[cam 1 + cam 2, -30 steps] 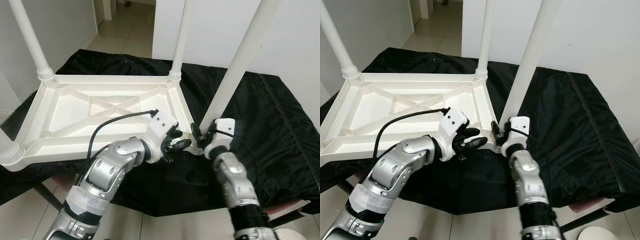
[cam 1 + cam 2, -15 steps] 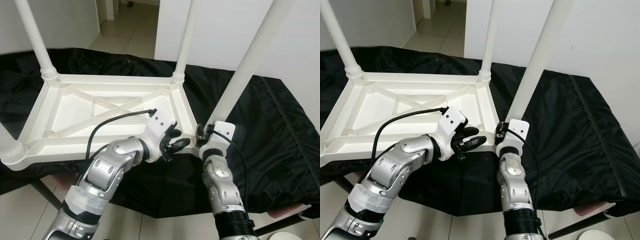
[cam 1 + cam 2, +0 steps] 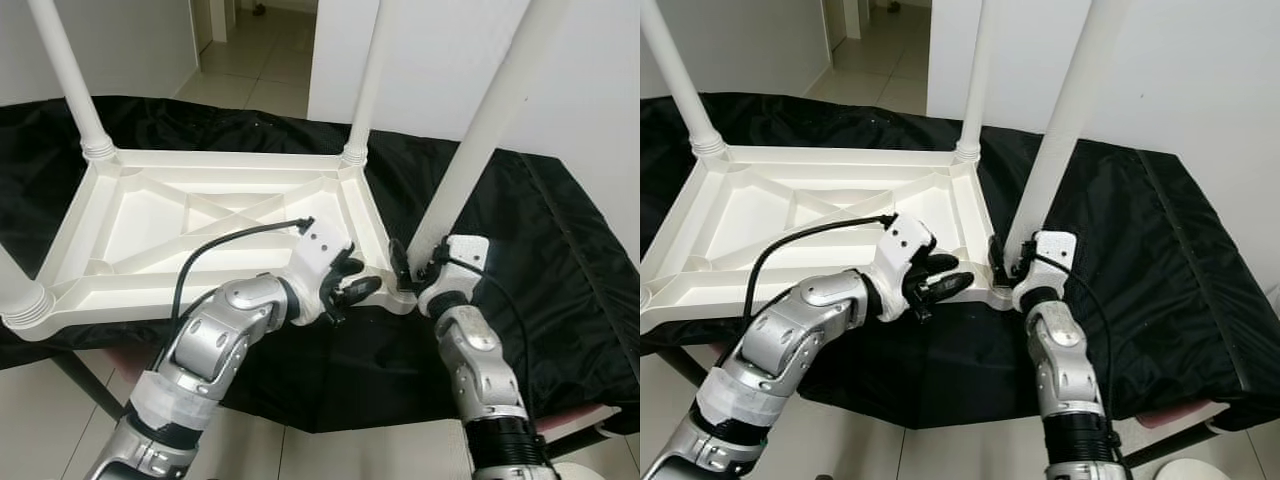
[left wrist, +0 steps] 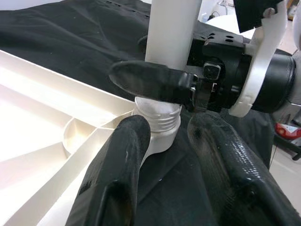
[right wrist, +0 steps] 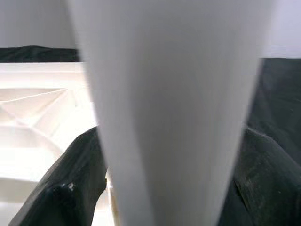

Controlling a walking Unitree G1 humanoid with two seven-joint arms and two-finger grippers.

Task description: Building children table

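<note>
A white plastic children's table (image 3: 200,225) lies upside down on a black cloth. Its near-right leg (image 3: 480,130) rises tilted from the near-right corner socket (image 4: 157,115). My right gripper (image 3: 412,268) is shut on the table leg just above its threaded base, one finger (image 5: 70,188) on each side of the leg (image 5: 169,108). My left gripper (image 3: 350,285) sits at the same corner, open, its fingers (image 4: 122,155) spread just in front of the socket and not touching the leg (image 4: 171,28).
Three more legs stand up from the table: far-left (image 3: 70,80), far-right (image 3: 365,80), near-left (image 3: 15,290). The black cloth (image 3: 560,260) covers the support out to the right. Behind are a white wall (image 3: 440,50) and a tiled doorway (image 3: 250,50).
The view has shifted slightly. My right wrist has swung to the right around the leg's base while staying on it. The left arm holds the same place.
</note>
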